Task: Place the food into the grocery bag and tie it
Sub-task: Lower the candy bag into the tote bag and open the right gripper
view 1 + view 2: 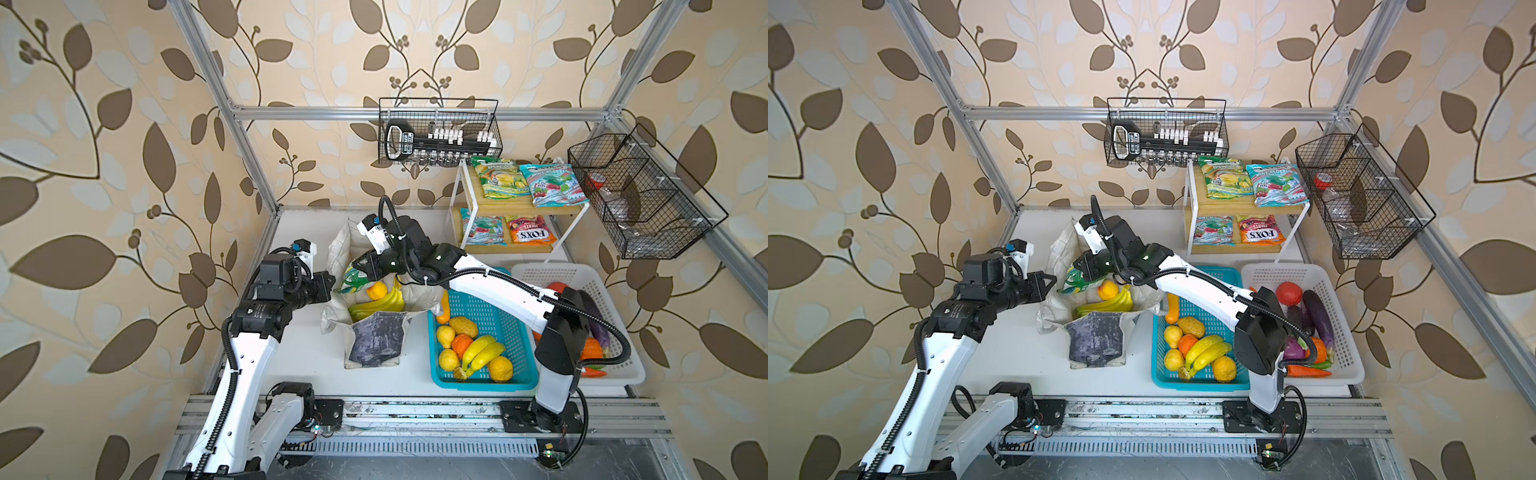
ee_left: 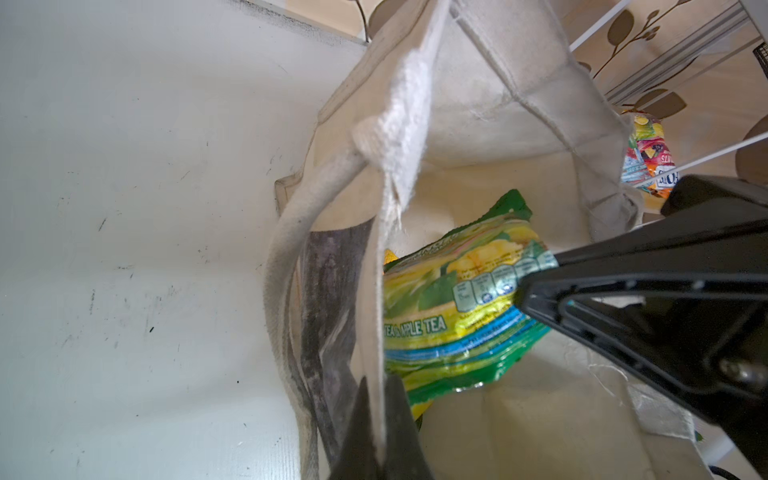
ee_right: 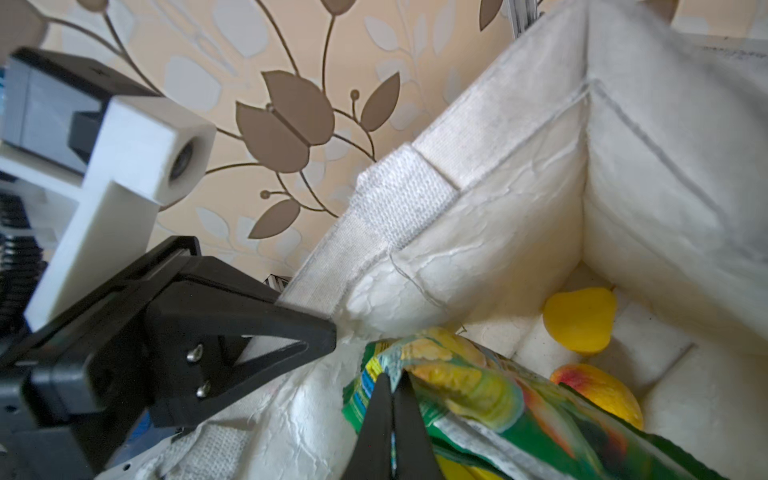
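The grocery bag (image 1: 376, 343) stands open mid-table, off-white cloth with a dark marbled panel. Inside it lie a banana bunch (image 1: 380, 306) and a round yellow-orange fruit (image 1: 376, 291). My left gripper (image 2: 376, 382) is shut on the bag's cloth rim (image 2: 409, 124) at the bag's left side (image 1: 332, 283). My right gripper (image 3: 392, 376) is shut on a green-yellow snack packet (image 3: 478, 390) and holds it over the bag's mouth (image 1: 360, 270). In the right wrist view a yellow fruit (image 3: 579, 320) and a red-yellow one (image 3: 598, 390) show on the bag's floor.
To the bag's right, a turquoise basket (image 1: 482, 384) holds more fruit, and a white basket (image 1: 552, 272) holds vegetables. A small shelf (image 1: 511, 200) at the back right carries several snack packets. Black wire baskets hang on the back frame (image 1: 436, 133) and the right frame (image 1: 644, 195).
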Motion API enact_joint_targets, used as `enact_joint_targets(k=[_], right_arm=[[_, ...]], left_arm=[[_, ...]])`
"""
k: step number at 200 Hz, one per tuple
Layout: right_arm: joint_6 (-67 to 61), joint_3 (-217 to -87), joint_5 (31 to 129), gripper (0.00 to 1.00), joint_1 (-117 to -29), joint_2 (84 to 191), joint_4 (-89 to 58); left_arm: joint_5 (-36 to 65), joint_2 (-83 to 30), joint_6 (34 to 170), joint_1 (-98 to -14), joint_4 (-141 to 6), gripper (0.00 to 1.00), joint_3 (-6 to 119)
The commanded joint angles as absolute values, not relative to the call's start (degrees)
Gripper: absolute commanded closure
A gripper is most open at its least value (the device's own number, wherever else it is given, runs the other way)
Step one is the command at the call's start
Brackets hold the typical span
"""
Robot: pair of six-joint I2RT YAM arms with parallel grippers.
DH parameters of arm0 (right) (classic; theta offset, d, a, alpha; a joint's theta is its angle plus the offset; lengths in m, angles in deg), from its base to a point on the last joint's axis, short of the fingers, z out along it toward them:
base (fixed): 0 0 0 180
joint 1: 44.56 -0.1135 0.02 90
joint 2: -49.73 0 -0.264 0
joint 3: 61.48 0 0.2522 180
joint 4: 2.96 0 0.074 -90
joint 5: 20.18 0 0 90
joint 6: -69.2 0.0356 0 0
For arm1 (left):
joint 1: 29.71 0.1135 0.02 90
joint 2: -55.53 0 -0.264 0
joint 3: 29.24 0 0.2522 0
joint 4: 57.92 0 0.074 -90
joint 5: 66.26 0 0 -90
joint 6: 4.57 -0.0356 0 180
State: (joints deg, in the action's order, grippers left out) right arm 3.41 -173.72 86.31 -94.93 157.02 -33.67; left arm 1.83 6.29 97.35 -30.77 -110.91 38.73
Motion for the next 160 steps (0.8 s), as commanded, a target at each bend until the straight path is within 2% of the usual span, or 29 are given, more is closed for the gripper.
enact_joint_targets(k=[1, 36, 62, 115, 146, 151, 156, 160], right_arm=[[0.0, -171.1, 84.8, 1.00, -95.5, 155.8, -33.9], [-0.6, -157.7, 82.2, 1.00, -94.9, 151.9, -30.6], [-1.6, -153.5, 81.2, 1.00, -94.2, 150.7, -32.5], [-4.1, -151.3, 70.4, 1.00, -94.8, 147.8, -38.8], [-5.1, -152.1, 69.8, 1.00, -95.7, 147.7, -40.2], [-5.2, -152.3, 69.9, 0.94, -95.8, 147.7, -40.0], [-5.3, -152.6, 70.4, 0.80, -95.8, 147.8, -40.1], [-5.3, -153.1, 70.7, 0.74, -95.8, 148.0, -40.5]], left_arm=[[2.0, 6.6, 96.2, -30.7, -109.8, 1.00, 39.0], [2.0, 6.7, 96.0, -30.7, -109.9, 1.00, 39.0], [1.8, 6.3, 96.0, -30.7, -109.9, 1.00, 39.1], [2.4, 6.8, 95.9, -30.8, -109.8, 1.00, 38.9], [2.1, 6.3, 96.0, -30.7, -109.9, 1.00, 39.0], [1.9, 6.3, 95.9, -30.7, -109.9, 1.00, 39.0], [1.9, 6.4, 96.0, -30.7, -109.8, 1.00, 38.9], [1.9, 6.4, 96.0, -30.7, -109.8, 1.00, 38.9]])
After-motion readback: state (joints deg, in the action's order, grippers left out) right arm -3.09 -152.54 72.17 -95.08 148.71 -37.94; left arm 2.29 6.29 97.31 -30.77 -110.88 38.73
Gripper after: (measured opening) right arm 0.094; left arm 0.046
